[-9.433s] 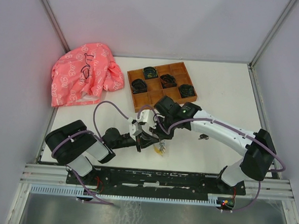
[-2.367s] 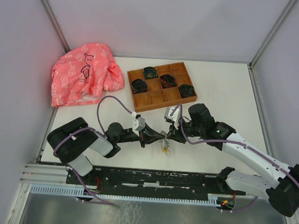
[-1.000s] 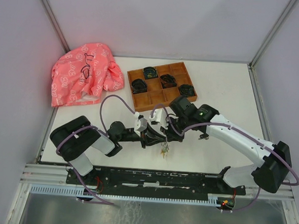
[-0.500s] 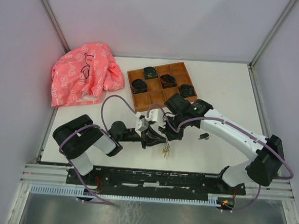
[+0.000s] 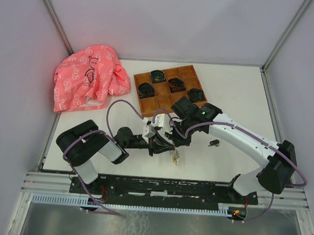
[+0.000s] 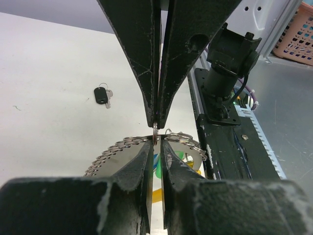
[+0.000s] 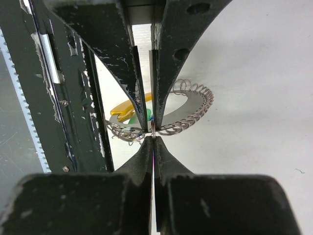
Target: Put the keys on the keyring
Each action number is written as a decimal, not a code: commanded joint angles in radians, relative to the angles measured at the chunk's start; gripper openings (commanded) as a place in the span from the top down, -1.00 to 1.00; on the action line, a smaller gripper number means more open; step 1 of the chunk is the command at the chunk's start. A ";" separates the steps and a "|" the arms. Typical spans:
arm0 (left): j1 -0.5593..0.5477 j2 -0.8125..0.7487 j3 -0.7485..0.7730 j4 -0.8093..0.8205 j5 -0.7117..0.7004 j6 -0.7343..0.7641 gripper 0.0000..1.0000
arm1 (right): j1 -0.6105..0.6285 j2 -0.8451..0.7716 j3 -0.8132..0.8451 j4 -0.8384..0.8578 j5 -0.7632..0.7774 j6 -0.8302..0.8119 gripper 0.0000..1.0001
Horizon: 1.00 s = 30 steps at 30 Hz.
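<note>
The keyring (image 5: 174, 157) is a grey metal crescent edged with small wire loops, held above the table. Its yellow tag (image 7: 127, 108) and green tag (image 7: 142, 116) hang under it, with a bit of blue beside them. My left gripper (image 5: 165, 145) is closed on the crescent (image 6: 117, 156) from the left. My right gripper (image 5: 174, 141) meets it tip to tip and is shut on one small wire loop (image 7: 154, 131) at the crescent's edge. The black-headed key (image 5: 214, 144) lies alone on the table to the right; it also shows in the left wrist view (image 6: 101, 95).
A wooden tray (image 5: 147, 109) with dark coiled bundles stands just behind the grippers. A pink cloth (image 5: 87, 81) lies at the back left. The black base rail (image 6: 230, 147) runs along the table's near edge.
My right gripper came in from the right and closed on a loop at the left gripper's tips. The left gripper and keyring have shifted slightly right.
</note>
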 commanded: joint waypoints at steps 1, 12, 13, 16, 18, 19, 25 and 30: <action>-0.015 -0.025 0.039 0.198 0.013 -0.043 0.67 | 0.034 0.037 0.031 0.017 -0.012 -0.029 0.99; -0.013 -0.072 0.008 0.199 -0.017 -0.017 0.60 | 0.033 0.056 0.025 -0.009 0.034 -0.038 0.99; -0.013 -0.075 0.004 0.198 -0.023 -0.013 0.59 | 0.034 0.058 0.024 -0.011 0.037 -0.038 0.99; -0.012 -0.082 -0.006 0.199 -0.047 -0.001 0.57 | 0.035 0.056 0.019 -0.010 0.030 -0.040 0.99; -0.012 -0.082 -0.012 0.199 -0.069 0.006 0.58 | 0.036 0.053 0.018 -0.011 0.027 -0.040 0.99; -0.013 -0.084 -0.015 0.199 -0.078 0.010 0.57 | 0.036 0.053 0.018 -0.012 0.028 -0.042 0.99; -0.010 -0.112 -0.043 0.200 -0.126 0.029 0.52 | 0.036 0.049 0.013 -0.017 0.042 -0.041 0.99; -0.007 -0.125 -0.049 0.198 -0.120 0.030 0.57 | 0.036 0.048 0.015 -0.016 0.046 -0.042 0.99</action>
